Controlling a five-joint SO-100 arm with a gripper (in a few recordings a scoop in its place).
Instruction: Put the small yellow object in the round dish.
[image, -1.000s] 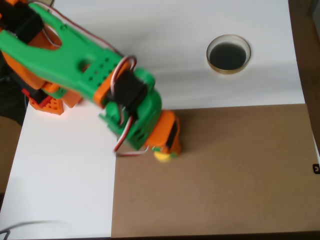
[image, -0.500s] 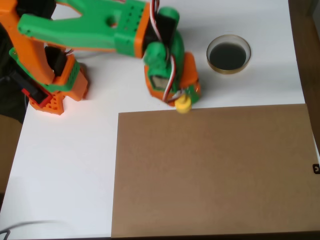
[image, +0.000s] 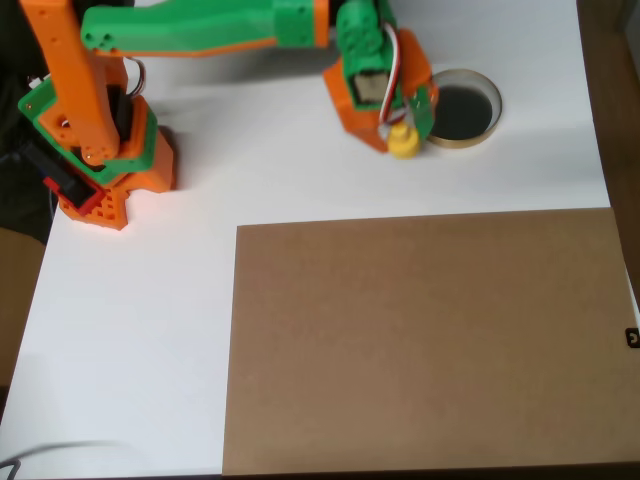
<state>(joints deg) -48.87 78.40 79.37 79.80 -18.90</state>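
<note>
Overhead view, green-and-orange plastic gripper (image: 405, 128) clamped on the tiny bright yellow plastic knobbed object (image: 403, 141), held just beside the left rim of the small round dish (image: 487, 127), glossy dark inside, thin tan edge, on the smooth white table (image: 300, 190), matte brown cardboard sheet (image: 420, 340) below.

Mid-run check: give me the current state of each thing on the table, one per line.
tool: shut on the small yellow object, just left of the dish in the overhead view.
small yellow object: held in the tool, not yet in the dish.
round dish: upright on the white surface, dark inside bare.
brown board: lying flat, nothing on it.
</note>
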